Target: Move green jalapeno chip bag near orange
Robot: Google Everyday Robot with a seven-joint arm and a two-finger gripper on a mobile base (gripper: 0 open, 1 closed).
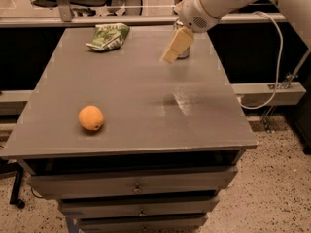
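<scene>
The gripper hangs above the far part of the grey table, its pale tip slanting down toward the left of the view, and it shows as a single cream wedge, so whether it is open or closed cannot be told; nothing is seen held in it. Right behind that tip stands a soda can, mostly hidden by the gripper and the white arm, with only a dark sliver of its side showing and no label to read. The arm itself is cut off by the top and right edges. The green jalapeno chip bag lies crumpled on the table's far edge, left of the gripper tip and apart from it; its pale lettering is too small to read. The orange sits well apart from the tip, much nearer the front edge and further left, far from the bag. Below, drawers with small knobs are cut off at the bottom, and a pale cable loops down at the right
</scene>
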